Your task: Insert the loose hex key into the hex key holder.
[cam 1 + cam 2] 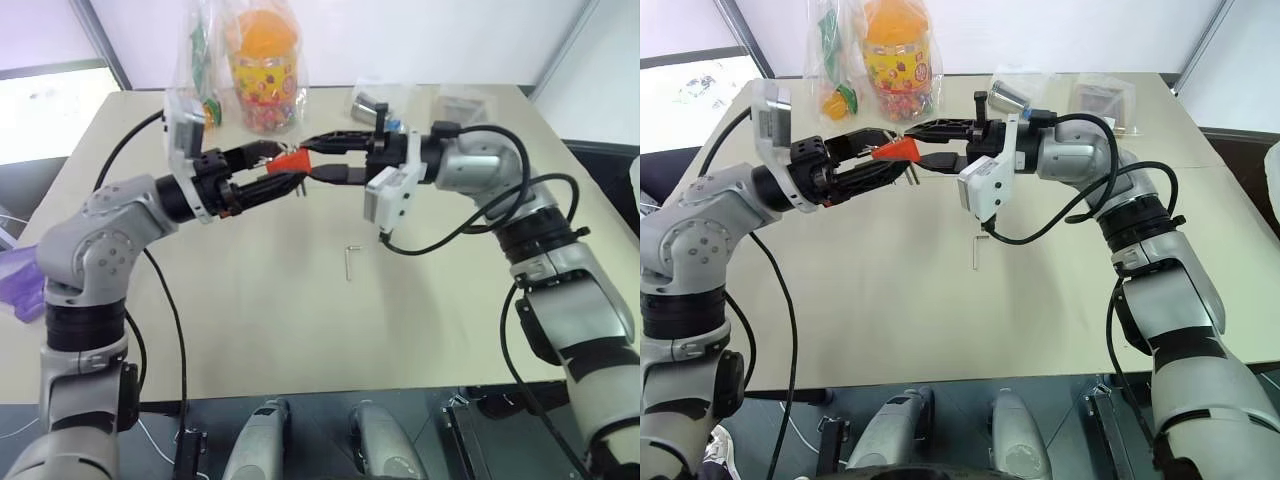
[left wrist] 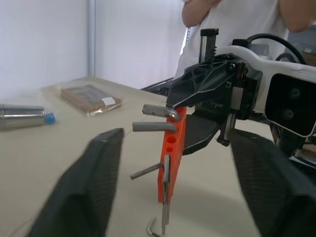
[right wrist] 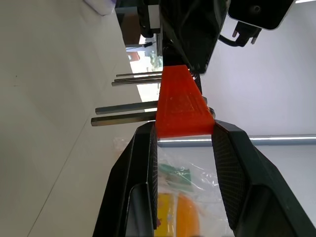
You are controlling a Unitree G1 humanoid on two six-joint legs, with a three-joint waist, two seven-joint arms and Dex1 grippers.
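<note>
Tabletop [image 1: 250, 330], both arms raised above it. Right end effector [image 3: 183, 131] pinches the hex key holder [image 1: 898, 149]; left end effector [image 1: 880, 160] spread around it, apparently untouching. Loose hex key [image 1: 350, 262] lies below; a rushed handover could drop the holder.

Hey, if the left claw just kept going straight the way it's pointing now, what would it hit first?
Most likely the red-orange plastic hex key holder, which sits between the left claw's open fingers, gripped by the right claw. Just behind it is the right claw itself. Depth is hard to judge.
</note>
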